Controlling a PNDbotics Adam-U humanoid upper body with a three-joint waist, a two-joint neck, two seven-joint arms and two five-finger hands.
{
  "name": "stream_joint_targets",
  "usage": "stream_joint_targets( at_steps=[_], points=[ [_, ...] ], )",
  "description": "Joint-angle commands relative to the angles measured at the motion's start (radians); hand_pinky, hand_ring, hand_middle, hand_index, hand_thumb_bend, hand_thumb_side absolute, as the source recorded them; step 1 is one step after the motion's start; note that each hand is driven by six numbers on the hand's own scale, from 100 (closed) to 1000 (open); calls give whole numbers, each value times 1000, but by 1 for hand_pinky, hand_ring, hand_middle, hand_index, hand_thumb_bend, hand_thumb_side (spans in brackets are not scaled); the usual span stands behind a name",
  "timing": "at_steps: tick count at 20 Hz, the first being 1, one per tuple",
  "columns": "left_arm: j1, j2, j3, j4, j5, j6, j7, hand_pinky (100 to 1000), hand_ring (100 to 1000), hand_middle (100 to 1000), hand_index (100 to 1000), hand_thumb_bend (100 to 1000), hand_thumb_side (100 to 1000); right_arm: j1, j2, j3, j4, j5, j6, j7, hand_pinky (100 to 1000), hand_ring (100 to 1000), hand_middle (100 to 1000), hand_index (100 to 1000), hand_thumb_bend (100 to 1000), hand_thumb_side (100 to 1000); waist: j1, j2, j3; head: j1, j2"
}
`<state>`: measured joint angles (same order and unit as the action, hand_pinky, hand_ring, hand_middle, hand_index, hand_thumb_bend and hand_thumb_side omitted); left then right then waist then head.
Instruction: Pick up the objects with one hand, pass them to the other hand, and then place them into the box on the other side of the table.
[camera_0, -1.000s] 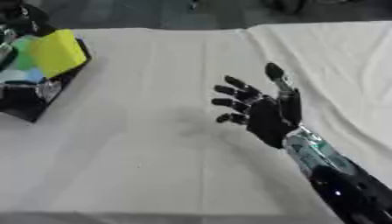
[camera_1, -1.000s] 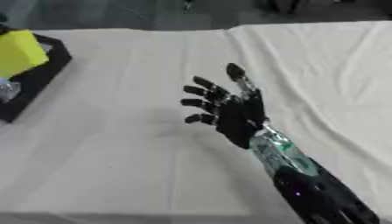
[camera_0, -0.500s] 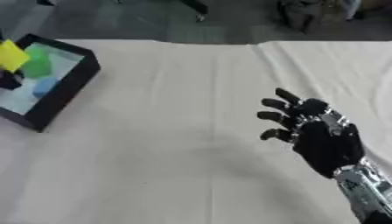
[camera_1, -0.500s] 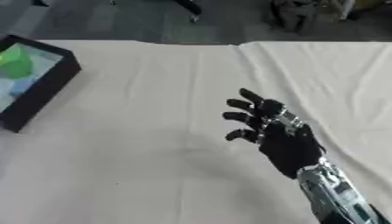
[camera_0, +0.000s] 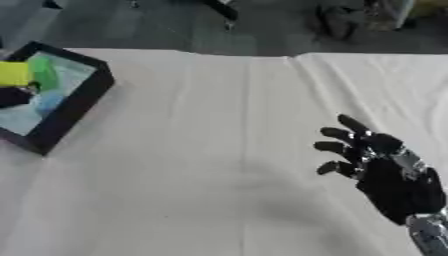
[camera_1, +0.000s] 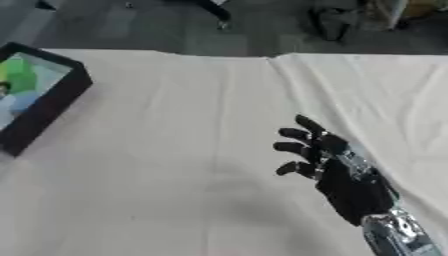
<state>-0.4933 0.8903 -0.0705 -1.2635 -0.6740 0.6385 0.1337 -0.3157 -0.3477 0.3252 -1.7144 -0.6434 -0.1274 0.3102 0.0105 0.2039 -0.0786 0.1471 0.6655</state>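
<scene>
At the upper left of the frame, a black shallow box holds a yellow block and green and pale blue pieces; they look light and rigid, best pinched across flat sides. On the white-clothed desk, lower right, the black right hand hovers empty, fingers spread and partly curled.

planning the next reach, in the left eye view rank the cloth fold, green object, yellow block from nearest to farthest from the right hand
From the right hand:
1. Cloth fold, running up the table just above the hand, right of centre.
2. Green object, inside the black box at far left.
3. Yellow block, at the view's left edge, left of the green object.
</scene>
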Motion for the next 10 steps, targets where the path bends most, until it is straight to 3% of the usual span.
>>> stream_joint_targets(
  at_steps=[1,4,5,6,9,10],
  points=[
    [8,73,13,-97,27,-18,-2,779,1000,902,977,791,535,3,-21,-26,-17,12,-13,-6,651,859,842,999,100,752,3,-29,6,-18,10],
    [45,76,37,-246,61,-51,-28,772,1000,918,951,616,401,20,-27,-53,-18,27,-29,-16,646,854,824,992,100,734,1,-42,17,-44,33],
    [63,68,48,-317,84,-68,-20,759,1000,920,939,487,388,26,-28,-66,-19,37,-36,-22,643,851,818,989,100,723,0,-47,21,-58,45],
    [87,50,59,-406,122,-97,1,741,1000,930,931,307,442,32,-29,-84,-18,53,-45,-32,638,848,812,984,100,709,-1,-51,26,-76,60],
    [178,-41,79,-667,289,-219,101,716,1000,928,890,160,528,43,-16,-144,-18,145,-72,-80,630,843,804,976,100,673,-5,-59,34,-131,97],
    [198,-81,74,-703,341,-298,140,711,1000,925,884,124,567,47,-3,-165,-21,191,-82,-97,628,843,802,974,100,659,-8,-60,34,-150,101]
  ],
)
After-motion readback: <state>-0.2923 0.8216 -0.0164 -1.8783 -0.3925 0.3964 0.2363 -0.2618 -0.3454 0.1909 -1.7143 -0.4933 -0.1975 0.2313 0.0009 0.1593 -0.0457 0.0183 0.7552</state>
